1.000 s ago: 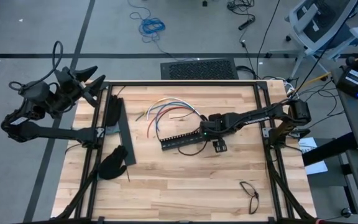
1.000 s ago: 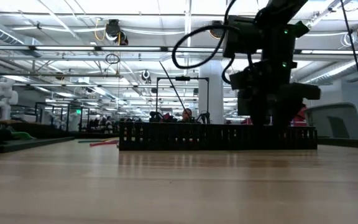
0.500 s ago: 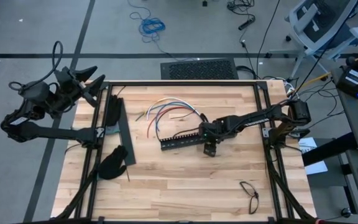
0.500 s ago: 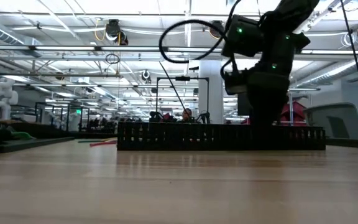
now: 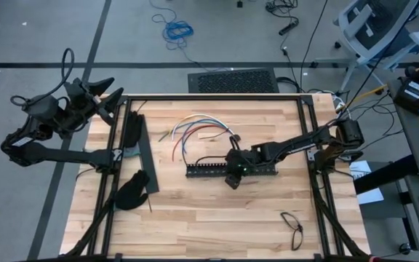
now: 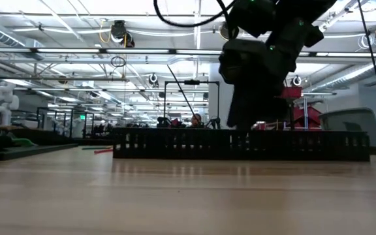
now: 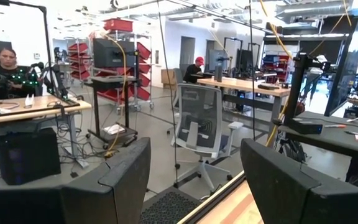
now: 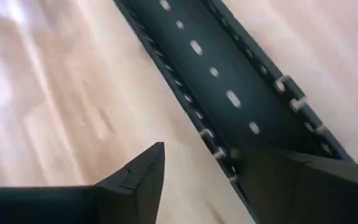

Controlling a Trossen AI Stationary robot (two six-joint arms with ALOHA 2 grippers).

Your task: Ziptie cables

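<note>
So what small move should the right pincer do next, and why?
Probably close on the slotted black bar's near wall: the right pincer is open over the bar, while the cables lie untouched beyond it.

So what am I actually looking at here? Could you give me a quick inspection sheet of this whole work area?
Surface: wooden table inside a black frame.
Job's things: loose cables, red, blue, white and yellow-green, lying toward the back; zipties not told apart.
Clutter: slotted black bar mid-table, another black bar at the left edge, black gloves, eyeglasses.
Grippers: right gripper down at the slotted bar, fingers apart, one on each side of the bar's near wall; left gripper open, off the table's back left corner.
Cables: blue cord coiled on the floor.
Surroundings: grey floor, office chair, benches and people beyond.
</note>
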